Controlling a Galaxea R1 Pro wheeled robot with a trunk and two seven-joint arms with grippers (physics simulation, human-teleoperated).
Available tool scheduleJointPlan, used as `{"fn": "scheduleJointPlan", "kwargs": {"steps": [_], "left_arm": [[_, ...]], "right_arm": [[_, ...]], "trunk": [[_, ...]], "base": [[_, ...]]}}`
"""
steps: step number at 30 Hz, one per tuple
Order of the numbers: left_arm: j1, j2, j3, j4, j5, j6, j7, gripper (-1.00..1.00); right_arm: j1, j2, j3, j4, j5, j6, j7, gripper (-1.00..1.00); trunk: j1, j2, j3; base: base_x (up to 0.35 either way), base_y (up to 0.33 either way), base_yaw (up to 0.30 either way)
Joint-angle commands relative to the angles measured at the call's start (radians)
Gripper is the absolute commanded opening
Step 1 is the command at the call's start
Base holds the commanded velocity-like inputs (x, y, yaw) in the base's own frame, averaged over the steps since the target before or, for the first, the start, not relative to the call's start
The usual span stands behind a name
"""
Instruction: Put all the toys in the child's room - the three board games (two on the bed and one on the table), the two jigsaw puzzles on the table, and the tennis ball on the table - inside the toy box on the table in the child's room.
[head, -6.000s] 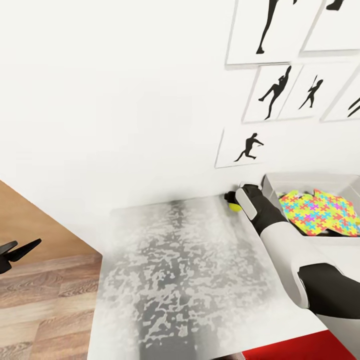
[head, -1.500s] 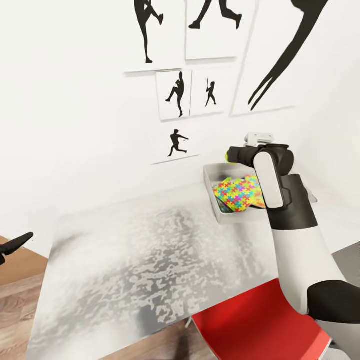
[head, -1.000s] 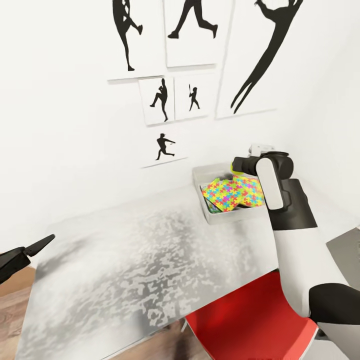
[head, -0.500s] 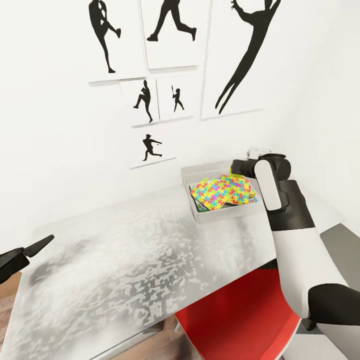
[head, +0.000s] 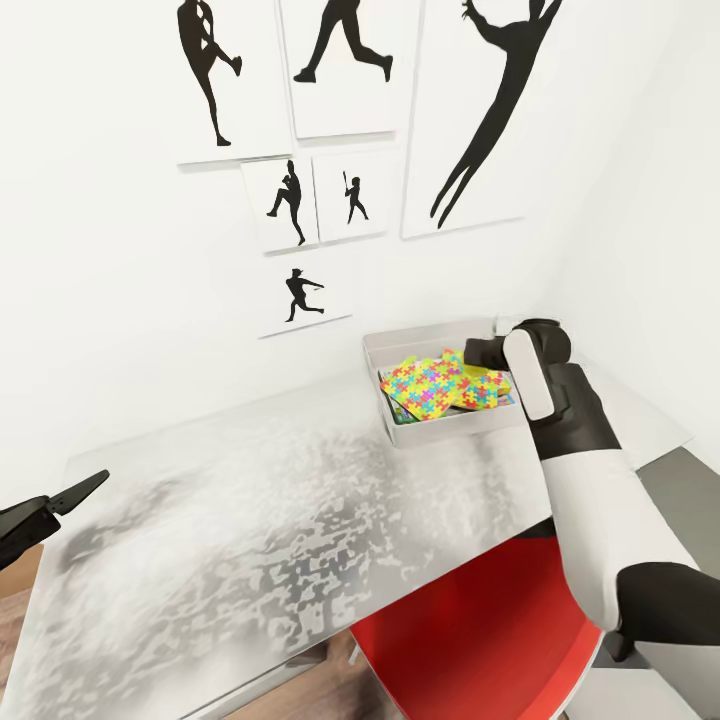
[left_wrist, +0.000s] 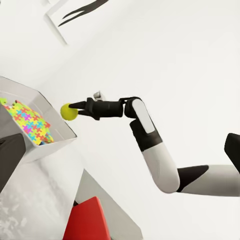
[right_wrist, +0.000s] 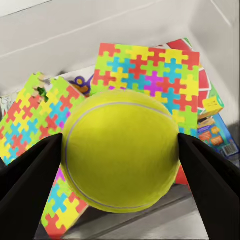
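Ball (right_wrist: 120, 150): yellow tennis ball, clamped between the right gripper (left_wrist: 80, 109) jaws, now lower than half a second ago and poised directly above the open box (head: 375, 350). Over the last seconds it has come off the bench (head: 300, 520) by the wall and across to the box; a release from here should drop it inside, which looks like the last item for this bench.

Box: grey bin at the bench's far end, near the wall. Contents: two bright puzzles (right_wrist: 150, 70), one overlapping the other, with board-game corners (right_wrist: 210, 117) showing beneath.

Left gripper (head: 45, 512): empty, jaws parted, hanging off the bench's near left edge, well apart from the box.

Surroundings: red chair (head: 470, 630) tucked under the bench; silhouette prints (head: 300, 295) on the wall.

Obstructions: none seen between ball and box; the puzzles lie loose and tilted, so the ball may roll on landing.
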Motion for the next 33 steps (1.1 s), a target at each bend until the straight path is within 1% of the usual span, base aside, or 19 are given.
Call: {"fn": "scheduleJointPlan", "kwargs": {"steps": [1,2,4,8,11,14,19,23,25,27,29,33], "left_arm": [[0.0,0.001,0.0,0.0,0.001,0.011,-0.002,1.0],[-0.001,0.001,0.0,0.0,0.001,0.011,-0.002,1.0],[-0.001,0.001,0.0,0.0,0.001,0.011,-0.002,1.0],[-0.001,0.001,0.0,0.0,0.001,0.01,-0.002,1.0],[-0.001,0.001,0.001,0.0,0.001,0.009,-0.002,1.0],[-0.001,0.002,0.001,0.0,0.001,0.009,-0.002,1.0],[-0.001,0.003,0.008,0.007,0.001,0.009,-0.002,1.0],[-0.001,0.003,0.014,0.009,0.001,0.009,-0.002,1.0],[0.0,0.003,0.015,0.009,0.001,0.009,-0.002,1.0],[0.0,0.003,0.015,0.009,0.001,0.009,-0.002,1.0],[0.0,0.003,0.015,0.009,0.001,0.009,-0.002,1.0],[0.0,0.003,0.015,0.009,0.001,0.009,-0.002,1.0]], "right_arm": [[-0.003,-0.002,-0.008,0.015,-0.009,0.002,-0.011,-1.0],[-0.007,-0.004,-0.019,0.028,-0.007,0.002,-0.012,-1.0],[-0.035,-0.008,-0.035,0.074,-0.004,0.002,-0.014,-1.0],[-0.075,-0.014,-0.042,0.132,-0.002,-0.005,-0.015,-1.0],[-0.101,-0.021,-0.044,0.145,-0.002,-0.006,-0.015,-1.0],[-0.112,-0.024,-0.045,0.15,-0.001,-0.007,-0.022,-1.0],[-0.128,-0.032,-0.045,0.16,-0.002,-0.006,-0.065,-1.0],[-0.142,-0.051,-0.045,0.193,-0.002,-0.008,-0.079,-1.0],[-0.163,-0.068,-0.045,0.237,-0.002,-0.012,-0.084,-1.0],[-0.181,-0.079,-0.044,0.29,-0.002,-0.021,-0.086,-1.0],[-0.191,-0.084,-0.044,0.325,0.0,-0.032,-0.087,-1.0],[-0.198,-0.087,-0.044,0.349,-0.003,-0.039,-0.087,-1.0]], "trunk": [[0.001,-0.002,-0.002],[0.001,-0.002,-0.002],[0.001,-0.002,-0.002],[0.001,-0.002,-0.002],[0.001,-0.002,-0.002],[0.001,-0.002,-0.002],[0.001,-0.002,-0.002],[0.001,-0.002,-0.002],[0.001,-0.002,-0.002],[0.001,-0.002,-0.002],[0.001,-0.002,-0.002],[0.001,-0.002,-0.002]], "base": [[0.0,0.0,0.0],[0.0,0.0,0.0],[0.0,0.0,0.0],[0.0,0.0,0.0],[0.0,0.0,0.0],[0.0,0.0,0.0],[0.0,0.0,0.0],[0.0,0.0,0.0],[0.0,0.0,0.0],[0.0,0.0,0.0],[0.0,0.0,0.0],[0.0,0.0,0.0]]}}
